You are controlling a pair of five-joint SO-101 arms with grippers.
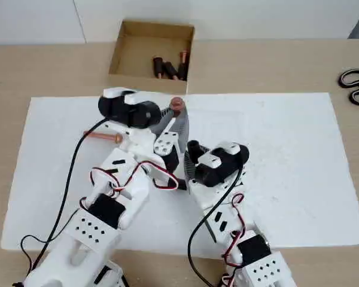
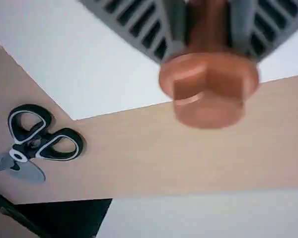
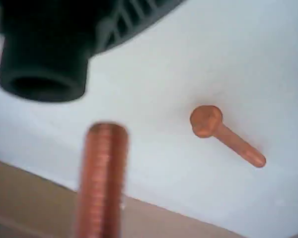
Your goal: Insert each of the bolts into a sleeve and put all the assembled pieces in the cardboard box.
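Bolt point(image 2: 208, 87), copper-toned, hex-headed and finely threaded, is clamped by its shank in the left gripper point(image 2: 207, 39). The right gripper point(image 3: 59, 15) pinches the smooth black sleeve point(image 3: 42, 64), its bore near the thread tip. The axes look offset, so line them up before pushing. Farther off, a spare bolt point(image 3: 226, 136) lies on white paper point(image 1: 287, 167), and the cardboard box point(image 1: 122, 57) holds finished pieces point(image 1: 170, 67).

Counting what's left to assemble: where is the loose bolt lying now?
In the high view, the loose bolt lies on the white sheet, just left of the left arm, short of the cardboard box.
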